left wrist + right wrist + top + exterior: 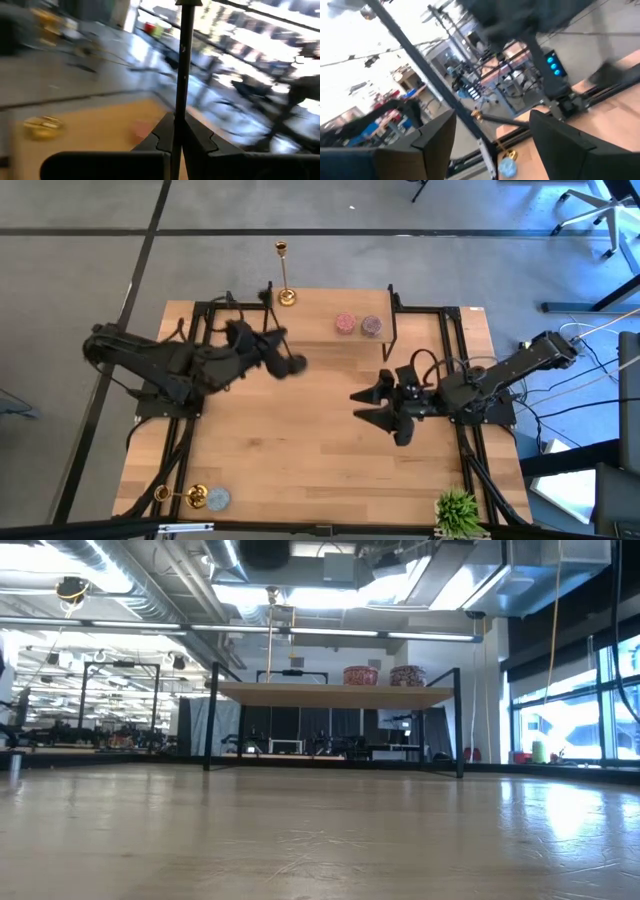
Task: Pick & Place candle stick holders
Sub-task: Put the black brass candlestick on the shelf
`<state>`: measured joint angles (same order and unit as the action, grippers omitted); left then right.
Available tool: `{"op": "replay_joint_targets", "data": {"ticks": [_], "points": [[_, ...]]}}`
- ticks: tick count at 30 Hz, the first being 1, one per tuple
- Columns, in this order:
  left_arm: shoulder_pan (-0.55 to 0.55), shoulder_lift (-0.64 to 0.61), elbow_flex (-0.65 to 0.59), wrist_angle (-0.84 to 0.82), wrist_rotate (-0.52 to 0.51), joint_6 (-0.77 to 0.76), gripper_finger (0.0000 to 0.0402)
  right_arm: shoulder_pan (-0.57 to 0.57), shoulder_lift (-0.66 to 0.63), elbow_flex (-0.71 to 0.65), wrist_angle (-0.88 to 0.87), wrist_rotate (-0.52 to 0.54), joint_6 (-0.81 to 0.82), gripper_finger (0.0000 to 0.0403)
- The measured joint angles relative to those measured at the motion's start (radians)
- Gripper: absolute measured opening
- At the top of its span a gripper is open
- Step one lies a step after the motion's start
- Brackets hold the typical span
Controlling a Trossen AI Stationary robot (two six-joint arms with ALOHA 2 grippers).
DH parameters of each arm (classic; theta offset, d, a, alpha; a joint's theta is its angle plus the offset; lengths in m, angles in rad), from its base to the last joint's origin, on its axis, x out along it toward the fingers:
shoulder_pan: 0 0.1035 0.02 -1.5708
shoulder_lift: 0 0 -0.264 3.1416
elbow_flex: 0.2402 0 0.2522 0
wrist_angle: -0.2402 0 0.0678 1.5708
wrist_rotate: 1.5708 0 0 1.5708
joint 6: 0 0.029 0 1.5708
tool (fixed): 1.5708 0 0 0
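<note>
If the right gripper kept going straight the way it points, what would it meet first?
Probably the candlestick holder standing in the table corner beside a blue disc. The right gripper, fingers open, faces it across bare wood; depth unclear.

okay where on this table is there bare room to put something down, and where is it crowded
The wide bare stretch of table runs from between the two arms to the near edge, bordered by an upright candlestick and blue disc at one corner and the plant at the other. The far edge is crowded: upright candlestick, two round tins.
</note>
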<state>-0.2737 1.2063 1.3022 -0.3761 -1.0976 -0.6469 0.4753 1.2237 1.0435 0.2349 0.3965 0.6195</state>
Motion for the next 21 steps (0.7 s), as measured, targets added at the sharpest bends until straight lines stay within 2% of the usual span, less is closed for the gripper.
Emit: {"op": "replay_joint_targets", "data": {"ticks": [3, 5, 9, 13, 16, 18, 21], "points": [[0.075, -0.017, -0.003, -0.081, -0.029, 0.086, 0.0012, 0.0, -0.001, 0.0, -0.006, -0.003, -0.002, 0.0256], [0.145, -0.029, -0.022, -0.1, 0.027, 0.146, 0.0012, -0.002, -0.001, 0.0, -0.013, 0.013, -0.005, 0.0255], [0.317, -0.06, -0.101, -0.041, 0.272, 0.259, 0.0012, -0.013, -0.001, 0.0, -0.083, 0.083, -0.009, 0.0254], [0.462, -0.106, -0.251, 0.254, 0.575, 0.391, 0.0012, -0.034, -0.001, -0.002, -0.116, 0.158, -0.037, 0.0254], [0.571, -0.138, -0.362, 0.465, 0.784, 0.433, 0.0012, -0.057, -0.001, -0.002, -0.131, 0.18, -0.051, 0.0254], [0.635, -0.148, -0.424, 0.529, 0.874, 0.464, 0.0012, -0.075, -0.001, -0.002, -0.134, 0.197, -0.052, 0.0254], [0.711, -0.158, -0.489, 0.544, 0.937, 0.483, 0.0012, -0.1, -0.001, -0.002, -0.141, 0.242, -0.051, 0.0254]]}}
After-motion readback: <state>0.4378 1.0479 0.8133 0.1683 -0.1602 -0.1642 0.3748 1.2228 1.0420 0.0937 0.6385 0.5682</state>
